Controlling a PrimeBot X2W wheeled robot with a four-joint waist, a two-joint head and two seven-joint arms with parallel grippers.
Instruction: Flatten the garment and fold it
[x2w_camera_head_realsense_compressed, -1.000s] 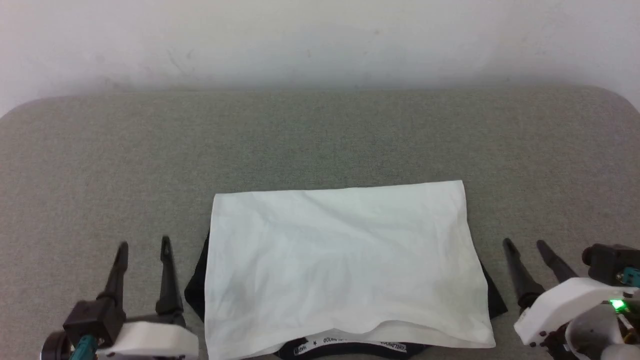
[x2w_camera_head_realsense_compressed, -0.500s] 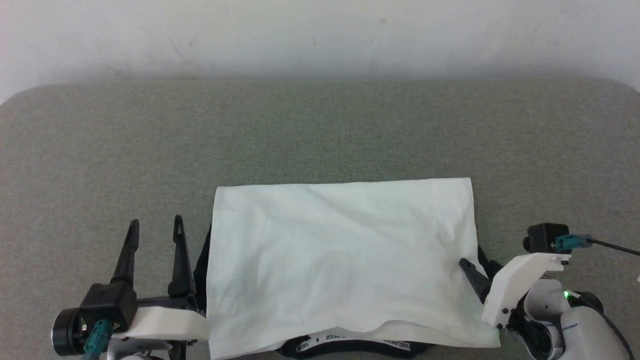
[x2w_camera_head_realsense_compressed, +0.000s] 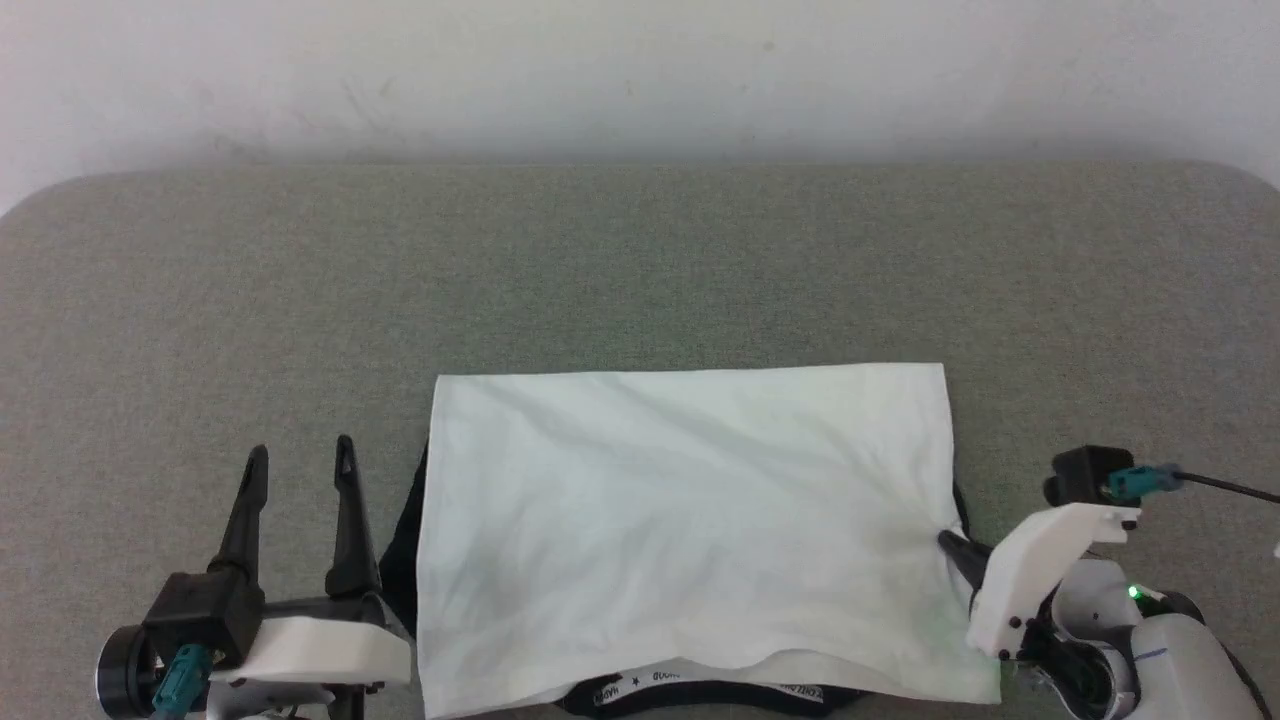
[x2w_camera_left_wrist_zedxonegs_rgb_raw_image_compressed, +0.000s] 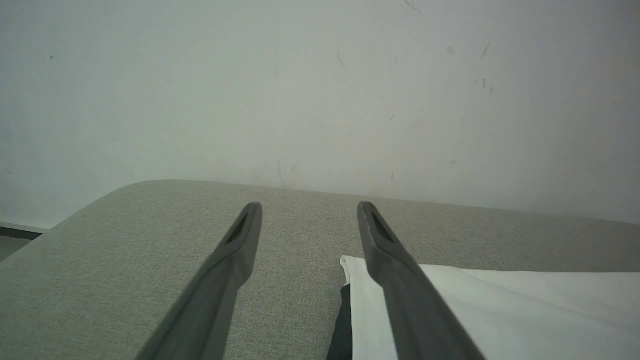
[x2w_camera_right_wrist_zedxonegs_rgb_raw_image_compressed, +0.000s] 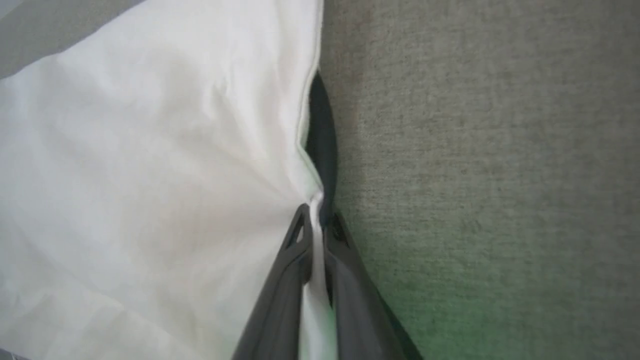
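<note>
Currently: right pincer (x2w_camera_right_wrist_zedxonegs_rgb_raw_image_compressed: 318, 215) pinching white side edge of T-shirt (x2w_camera_head_realsense_compressed: 680, 520), left pincer (x2w_camera_head_realsense_compressed: 300, 450) spread alongside; best drawn outward low and evenly.

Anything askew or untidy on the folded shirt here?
The garment is puckered at its right edge, where the right gripper pinches the white fabric; creases fan from there. Black sleeve fabric peeks out at both sides. Nothing damaged.

Head view downward, 2 wrist views low, all sharing garment (x2w_camera_head_realsense_compressed: 680, 520)
</note>
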